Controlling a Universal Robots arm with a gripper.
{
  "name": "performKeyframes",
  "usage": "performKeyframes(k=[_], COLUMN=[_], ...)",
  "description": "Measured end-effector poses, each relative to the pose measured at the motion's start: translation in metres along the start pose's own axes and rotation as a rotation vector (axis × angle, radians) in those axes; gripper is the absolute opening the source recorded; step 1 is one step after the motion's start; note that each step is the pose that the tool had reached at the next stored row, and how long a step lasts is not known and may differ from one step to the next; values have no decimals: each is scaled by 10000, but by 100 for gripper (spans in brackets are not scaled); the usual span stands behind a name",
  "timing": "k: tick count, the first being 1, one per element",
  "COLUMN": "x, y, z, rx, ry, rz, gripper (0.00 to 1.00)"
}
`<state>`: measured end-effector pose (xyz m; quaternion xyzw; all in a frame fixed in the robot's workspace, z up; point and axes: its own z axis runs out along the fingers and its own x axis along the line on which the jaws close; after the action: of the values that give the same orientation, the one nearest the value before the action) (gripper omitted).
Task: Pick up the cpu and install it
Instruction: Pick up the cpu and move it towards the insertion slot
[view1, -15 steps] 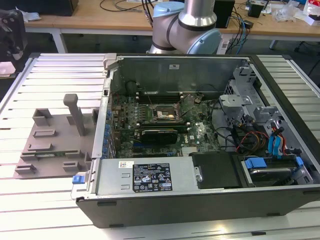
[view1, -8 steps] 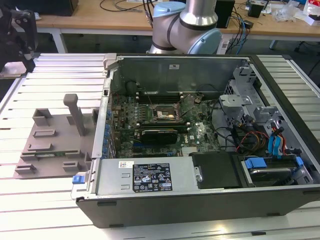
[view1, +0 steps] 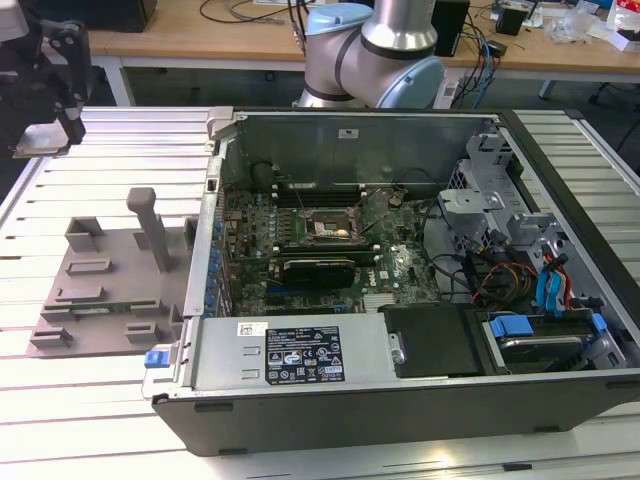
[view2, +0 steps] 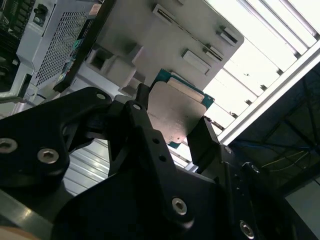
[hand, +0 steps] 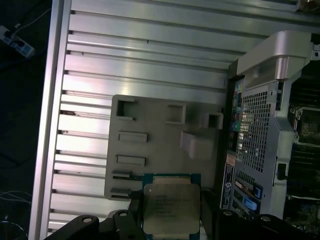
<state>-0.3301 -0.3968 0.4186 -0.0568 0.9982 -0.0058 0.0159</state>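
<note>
While the jaws of the black gripper stand clamped on two opposite edges of the cpu, the small flat square chip shows its silvery metal top plate and thin blue-green rim in both wrist views, held clear of everything else. Beyond it lies a grey plastic fixture plate with raised blocks and slots, resting on the slatted aluminium bench. At the exterior view's upper left the gripper hangs above the bench, beyond the plate's far corner. Right of the plate lies the open computer case, its dark square metal-framed socket near the frame's centre.
</note>
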Motion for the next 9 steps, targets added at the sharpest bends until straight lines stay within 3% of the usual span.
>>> performKeyframes(k=[6, 9], x=[-176, -316], y=[-20, -36], z=[5, 10], rx=[0, 1], ry=[1, 1], rz=[1, 1], gripper=[55, 55])
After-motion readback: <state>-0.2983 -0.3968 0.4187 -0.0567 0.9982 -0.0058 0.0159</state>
